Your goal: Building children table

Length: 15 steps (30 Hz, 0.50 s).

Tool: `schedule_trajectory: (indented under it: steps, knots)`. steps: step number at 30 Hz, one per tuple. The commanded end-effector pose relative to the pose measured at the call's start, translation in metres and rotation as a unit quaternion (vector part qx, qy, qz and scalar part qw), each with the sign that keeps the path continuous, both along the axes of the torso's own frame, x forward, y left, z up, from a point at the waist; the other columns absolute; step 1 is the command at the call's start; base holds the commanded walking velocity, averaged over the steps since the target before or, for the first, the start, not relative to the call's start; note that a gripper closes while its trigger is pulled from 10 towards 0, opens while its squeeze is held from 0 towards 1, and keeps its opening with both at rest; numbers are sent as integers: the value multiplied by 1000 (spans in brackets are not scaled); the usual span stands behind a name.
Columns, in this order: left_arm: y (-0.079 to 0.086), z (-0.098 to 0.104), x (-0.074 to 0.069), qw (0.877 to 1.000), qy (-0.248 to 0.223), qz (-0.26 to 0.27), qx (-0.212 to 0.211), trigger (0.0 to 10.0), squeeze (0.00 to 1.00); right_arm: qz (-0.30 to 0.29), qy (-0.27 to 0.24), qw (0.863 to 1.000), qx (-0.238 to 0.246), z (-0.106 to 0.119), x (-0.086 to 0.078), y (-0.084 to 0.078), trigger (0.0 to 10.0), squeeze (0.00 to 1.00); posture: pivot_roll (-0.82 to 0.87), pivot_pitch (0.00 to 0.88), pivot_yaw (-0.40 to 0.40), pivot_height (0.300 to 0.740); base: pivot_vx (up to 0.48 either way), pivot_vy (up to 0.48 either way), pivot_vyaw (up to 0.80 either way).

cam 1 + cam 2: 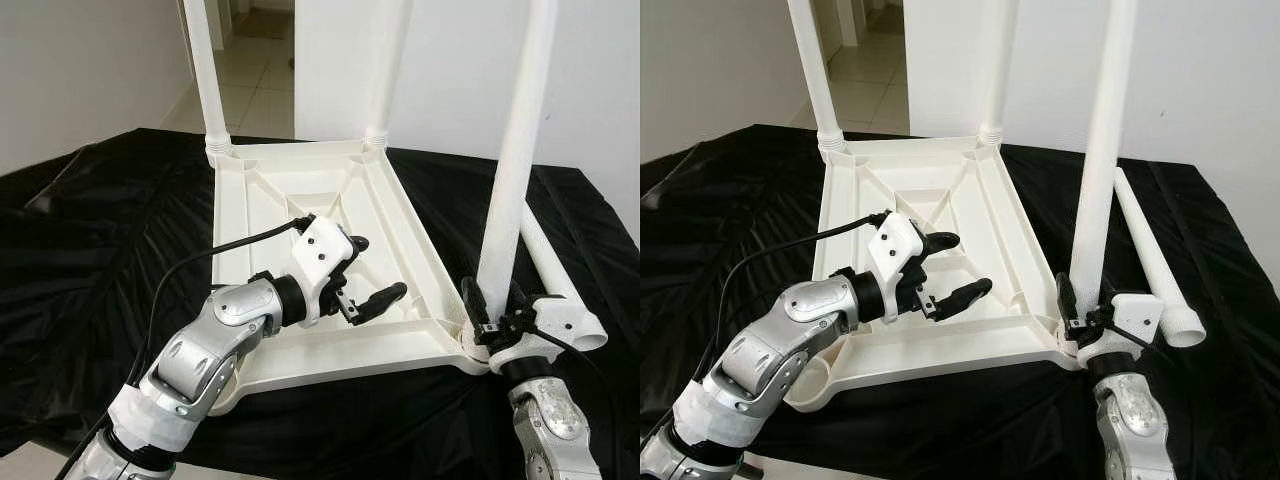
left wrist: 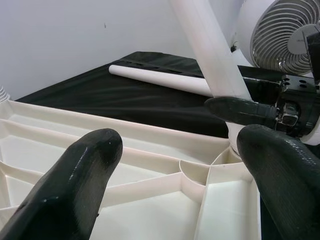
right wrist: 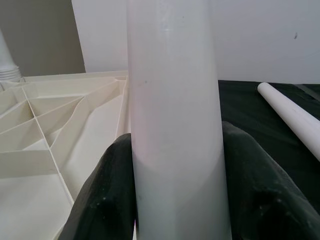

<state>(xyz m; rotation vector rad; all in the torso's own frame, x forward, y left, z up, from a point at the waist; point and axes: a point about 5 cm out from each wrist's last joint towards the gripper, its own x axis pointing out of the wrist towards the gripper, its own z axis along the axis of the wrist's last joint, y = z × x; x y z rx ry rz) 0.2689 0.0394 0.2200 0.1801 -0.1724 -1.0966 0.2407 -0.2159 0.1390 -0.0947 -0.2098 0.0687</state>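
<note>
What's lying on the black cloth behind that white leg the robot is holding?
A loose white leg lies flat on the black cloth, behind the upright leg gripped by the right gripper. The upright leg hides part of it.

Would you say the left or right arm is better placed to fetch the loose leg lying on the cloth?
Left, probably: the left gripper is open and free over the tabletop, though farther away. The right gripper is shut on the upright leg; the loose leg lies beside it.

Left pincer (image 1: 365, 272) raised, fingers spread, right pincer (image 1: 490, 303) upright, fingers pressed inward, gripping
</note>
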Motion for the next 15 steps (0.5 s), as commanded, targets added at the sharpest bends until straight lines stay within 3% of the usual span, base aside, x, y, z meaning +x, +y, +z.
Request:
schedule_trajectory:
  steps: [1, 15]
  knots:
    - [-1, 2, -2, 1000, -2, -23, 9, 10000, 0, 1, 100, 995, -1, -40, -12, -1, 10000, 0, -31, 96, 38, 740, 0, 0, 0]
    - [-1, 3, 0, 1000, -2, -23, 8, 10000, 0, 31, 1, 1000, 0, 16, 6, 3, 10000, 0, -32, 92, 36, 740, 0, 0, 0]
